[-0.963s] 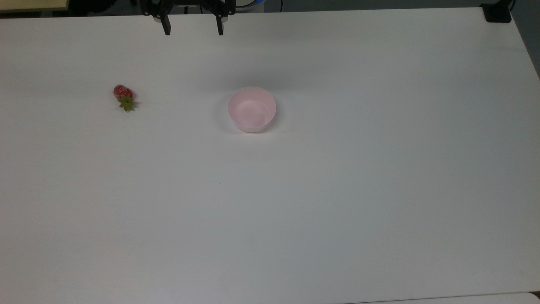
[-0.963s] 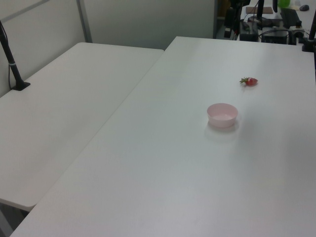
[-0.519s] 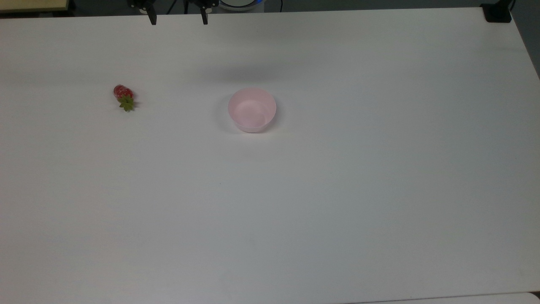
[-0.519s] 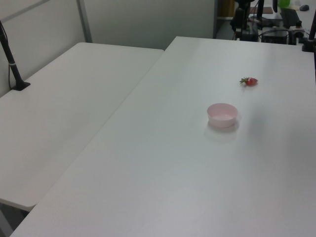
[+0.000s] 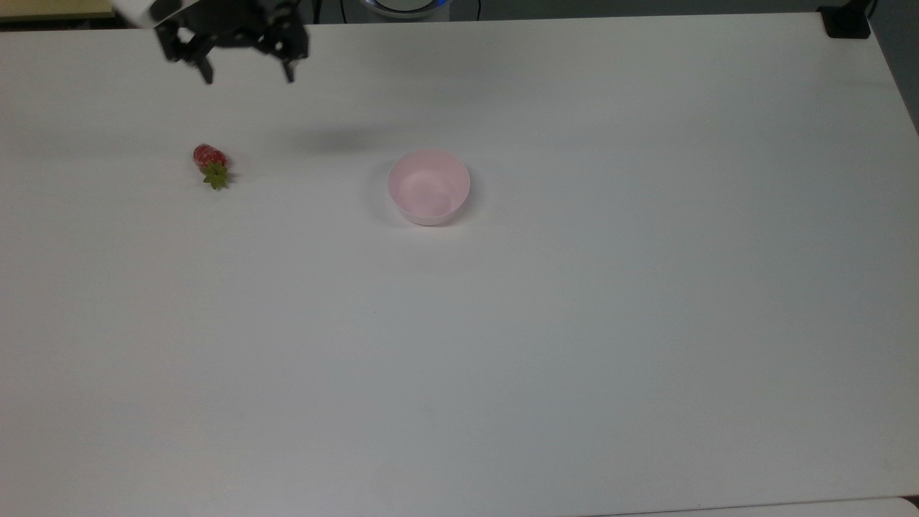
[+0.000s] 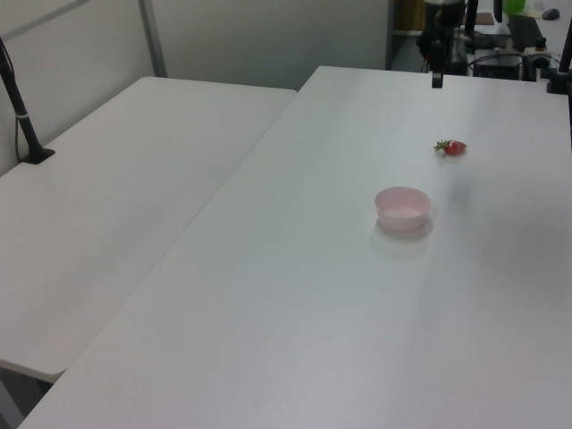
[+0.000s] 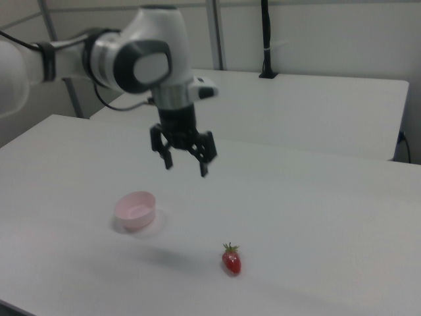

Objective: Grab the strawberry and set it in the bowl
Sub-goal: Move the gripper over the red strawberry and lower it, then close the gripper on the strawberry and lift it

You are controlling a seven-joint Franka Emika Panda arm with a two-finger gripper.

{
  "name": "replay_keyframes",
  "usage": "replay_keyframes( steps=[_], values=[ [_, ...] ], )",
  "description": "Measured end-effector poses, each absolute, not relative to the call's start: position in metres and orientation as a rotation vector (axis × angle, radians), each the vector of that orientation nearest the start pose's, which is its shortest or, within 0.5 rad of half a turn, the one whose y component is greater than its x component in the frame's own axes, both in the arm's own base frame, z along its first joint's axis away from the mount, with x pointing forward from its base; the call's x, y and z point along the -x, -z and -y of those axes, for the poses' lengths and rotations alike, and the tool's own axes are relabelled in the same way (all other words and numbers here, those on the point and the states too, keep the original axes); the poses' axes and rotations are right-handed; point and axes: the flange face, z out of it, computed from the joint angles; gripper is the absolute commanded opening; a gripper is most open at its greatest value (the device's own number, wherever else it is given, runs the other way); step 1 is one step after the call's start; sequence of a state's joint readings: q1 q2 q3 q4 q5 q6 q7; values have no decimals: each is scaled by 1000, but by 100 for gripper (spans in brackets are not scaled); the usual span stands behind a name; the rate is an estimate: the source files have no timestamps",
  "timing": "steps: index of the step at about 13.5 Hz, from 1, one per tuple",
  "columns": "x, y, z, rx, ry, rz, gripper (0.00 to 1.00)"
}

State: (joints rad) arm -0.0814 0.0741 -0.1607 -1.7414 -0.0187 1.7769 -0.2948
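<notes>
White desk (image 5: 574, 323), broad and bare, a second desk (image 6: 116, 197) butted against it on the left view's left. Robot arm (image 7: 125, 59) reaches in over the far edge, wrist pointing down.

Pink bowl (image 5: 429, 186) sits upright near the desk's middle, nothing in it. Strawberry (image 5: 210, 164) lies on its side well apart from the bowl, toward the top view's left, green cap pointing to the near edge.

Step in hand, as I judge it: the approach to the strawberry. To do it well, centre over the red body rather than the leafy cap, turn the wrist so the fingers close across the short width, and come straight down; glossy and rounded, it may roll or squirt out under an off-centre pinch.

Gripper (image 5: 249, 73) hangs high above the desk, not yet over the fruit. Fingers spread wide, holding nothing, touching nothing
</notes>
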Motion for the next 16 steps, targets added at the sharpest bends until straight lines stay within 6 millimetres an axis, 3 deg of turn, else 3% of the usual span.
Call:
replay_keyframes(
  steps=[2, 5, 7, 11, 16],
  values=[
    [-558, -480, 170, 3164, -56, 116, 100],
    [-536, -421, 220, 3151, -46, 435, 100],
    [-529, -385, 247, 3139, -54, 541, 100],
    [-537, -349, 258, 3152, -45, 561, 100],
    [-542, -313, 255, 3135, -95, 576, 97]
  ],
)
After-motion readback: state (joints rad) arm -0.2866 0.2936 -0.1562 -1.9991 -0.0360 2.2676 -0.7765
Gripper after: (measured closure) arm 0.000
